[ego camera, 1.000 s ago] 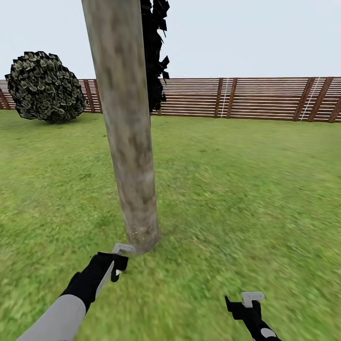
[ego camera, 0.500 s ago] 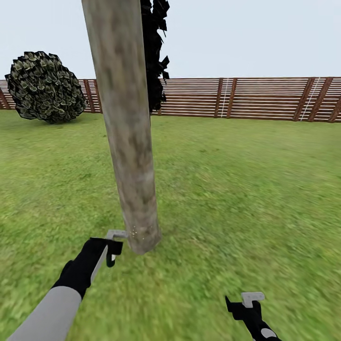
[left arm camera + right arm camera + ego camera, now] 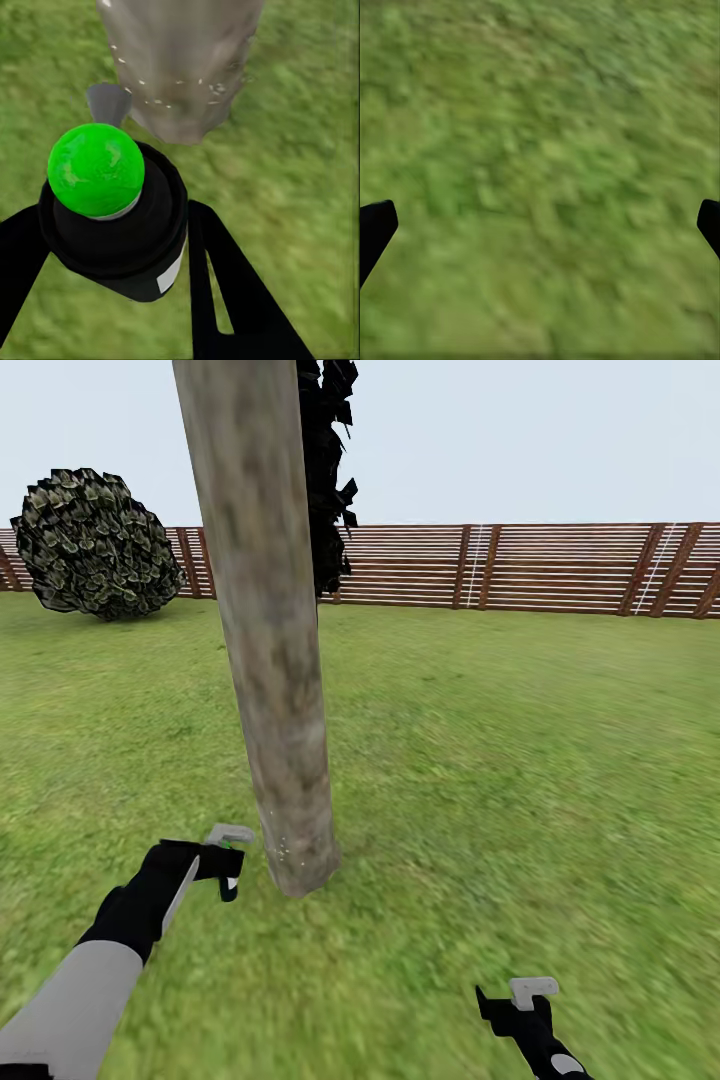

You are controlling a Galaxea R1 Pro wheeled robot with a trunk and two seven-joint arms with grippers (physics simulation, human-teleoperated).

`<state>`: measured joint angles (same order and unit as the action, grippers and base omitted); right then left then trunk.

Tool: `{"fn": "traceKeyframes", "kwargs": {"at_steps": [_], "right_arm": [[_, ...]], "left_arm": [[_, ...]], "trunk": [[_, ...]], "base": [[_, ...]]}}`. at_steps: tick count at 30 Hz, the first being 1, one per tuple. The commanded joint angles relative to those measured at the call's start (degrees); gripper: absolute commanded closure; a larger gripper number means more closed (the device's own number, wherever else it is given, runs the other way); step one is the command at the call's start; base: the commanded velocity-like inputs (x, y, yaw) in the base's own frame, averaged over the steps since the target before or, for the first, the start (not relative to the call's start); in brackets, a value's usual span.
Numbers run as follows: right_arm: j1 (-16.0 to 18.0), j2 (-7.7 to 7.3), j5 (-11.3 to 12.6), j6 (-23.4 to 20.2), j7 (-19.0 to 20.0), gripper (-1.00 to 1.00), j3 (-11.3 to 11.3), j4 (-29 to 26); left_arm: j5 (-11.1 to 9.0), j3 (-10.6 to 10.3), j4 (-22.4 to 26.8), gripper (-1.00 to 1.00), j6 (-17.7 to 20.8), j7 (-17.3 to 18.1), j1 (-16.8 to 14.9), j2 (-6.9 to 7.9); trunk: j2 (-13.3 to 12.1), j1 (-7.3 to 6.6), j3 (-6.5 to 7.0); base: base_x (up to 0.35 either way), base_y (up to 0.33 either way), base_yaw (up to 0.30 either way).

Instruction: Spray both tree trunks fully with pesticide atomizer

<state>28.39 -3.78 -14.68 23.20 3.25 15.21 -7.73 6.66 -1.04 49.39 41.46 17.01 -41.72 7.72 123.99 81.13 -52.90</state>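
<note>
**Left arm at the trunk's foot, sprayer aimed at the bark**

Left gripper (image 3: 112, 247) pinching the atomizer (image 3: 112, 217); 2 black fingers (image 3: 225, 285) hug its dark rounded body, 1 each side; glossy green ball cap on top, a grey nozzle piece poking toward the wood; in the head view the same gripper (image 3: 222, 860) sits low over the grass, just beside the tree trunk (image 3: 270, 660), on its left side.

Trunk lies directly ahead of the nozzle, near; long axis upright with a slight lean; a thick smooth column, mottled tan-grey. Pesticide (image 3: 176, 86) shows as sparse white specks at the base only; most of the bark looks bare, so my guess is the spray must climb.

Right gripper (image 3: 525, 1000) spread, holding nothing, well apart from the trunk; left arm is clearly nearer.

Lawn (image 3: 520, 760) soft, blurred green; slatted brown fence (image 3: 560, 565) behind; round leafy bush (image 3: 95, 545) far left.
</note>
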Motion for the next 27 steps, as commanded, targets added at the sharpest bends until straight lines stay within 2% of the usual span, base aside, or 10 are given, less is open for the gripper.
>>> {"fn": "traceKeyframes", "kwargs": {"at_steps": [1, 3, 6, 7, 13, 16, 21, 25, 27], "right_arm": [[0.00, 0.00, 0.00, 0.00, 0.00, -1.00, 0.00, 0.00], [0.00, 0.00, 0.00, 0.00, 0.00, -1.00, 0.00, 0.00], [0.00, 0.00, 0.00, 0.00, 0.00, -1.00, 0.00, 0.00], [0.00, 0.00, 0.00, 0.00, 0.00, -1.00, 0.00, 0.00], [0.00, 0.00, 0.00, 0.00, 0.00, -1.00, 0.00, 0.09], [0.00, 0.00, 0.00, 0.00, 0.00, -1.00, 0.00, 0.12], [0.00, 0.00, -0.07, 0.00, 0.00, -1.00, 0.00, 0.17], [0.00, 0.00, -0.09, 0.00, 0.00, -1.00, 0.00, 0.18], [0.00, 0.00, -0.09, 0.00, 0.00, -1.00, 0.00, 0.18]], "left_arm": [[0.24, -3.33, 0.00, 1.00, -0.05, 1.94, 0.13, 0.01], [0.18, -7.03, 0.00, 1.00, -0.01, 2.43, 0.25, -0.17], [0.07, -10.61, 0.00, 1.00, 0.32, 2.71, 0.43, -0.53], [0.04, -10.94, 0.00, 1.00, 0.52, 2.78, 0.44, -0.51], [0.16, -10.77, 0.07, 1.00, 0.95, 2.94, -0.43, 0.84], [-0.20, -10.74, 0.09, 1.00, 2.59, 2.94, -2.52, 2.06], [-0.29, -10.73, 0.06, 1.00, 3.18, 3.20, -4.18, 2.54], [0.17, -10.73, 2.61, 1.00, 3.90, 8.40, -4.32, 2.50], [0.33, -10.73, 6.30, 1.00, 8.10, 9.99, -4.33, 2.56]], "trunk": [[0.00, 0.00, 0.00], [0.00, 0.00, 0.00], [0.00, 0.00, 0.00], [0.00, 0.00, 0.00], [0.00, 0.00, 0.00], [0.00, 0.00, 0.00], [0.00, 0.00, 0.00], [0.00, 0.00, 0.00], [0.00, 0.00, 0.00]], "base": [[0.000, 0.000, 0.000], [0.000, 0.000, 0.000], [0.000, 0.000, 0.000], [0.000, 0.000, 0.000], [0.000, 0.000, 0.000], [0.000, 0.000, 0.000], [0.000, 0.000, 0.000], [0.000, 0.000, 0.000], [0.000, 0.000, 0.000]]}}
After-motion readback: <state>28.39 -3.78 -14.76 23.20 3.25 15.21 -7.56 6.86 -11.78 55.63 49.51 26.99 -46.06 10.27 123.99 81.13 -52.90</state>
